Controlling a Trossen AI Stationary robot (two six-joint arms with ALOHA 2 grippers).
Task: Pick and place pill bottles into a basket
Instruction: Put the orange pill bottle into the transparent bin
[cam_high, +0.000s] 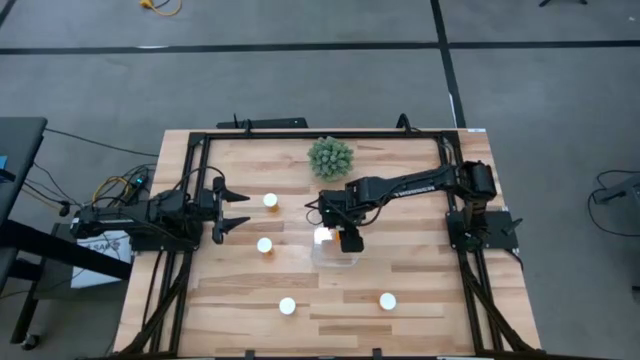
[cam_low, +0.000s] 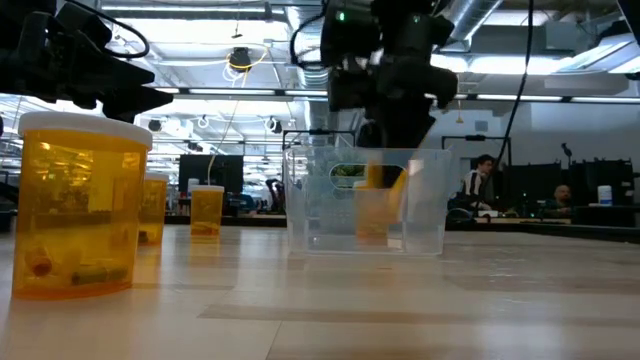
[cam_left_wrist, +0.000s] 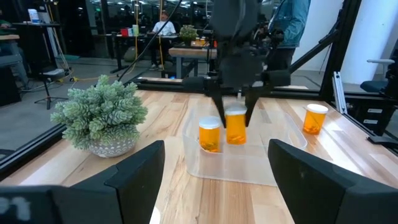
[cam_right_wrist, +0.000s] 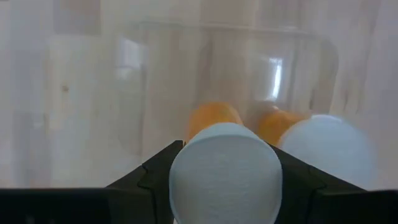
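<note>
My right gripper (cam_high: 348, 238) hangs over the clear basket (cam_high: 335, 260), shut on an amber pill bottle (cam_left_wrist: 235, 127) with a white cap, inside the basket's walls (cam_left_wrist: 230, 168). A second bottle (cam_left_wrist: 209, 135) stands on the basket's floor beside it; its cap also shows in the right wrist view (cam_right_wrist: 329, 149). Several more bottles stand upright on the table: (cam_high: 270, 200), (cam_high: 264, 244), (cam_high: 287, 306), (cam_high: 387, 300). My left gripper (cam_high: 238, 208) is open and empty at the table's left, level above the wood, pointing toward the basket. My right gripper pinches the bottle at its top end, one finger (cam_left_wrist: 217, 112) on either side of the white cap (cam_right_wrist: 225, 171). The fingers come from above and point down. The bottle hangs upright below them inside the basket, its base a little above the basket's floor.
A green spiky plant ball in a pot (cam_high: 330, 157) stands just beyond the basket toward the far edge. A black frame (cam_high: 200, 140) runs round the tabletop. In the low view one bottle (cam_low: 78, 205) stands close to the camera. People sit at desks beyond the table.
</note>
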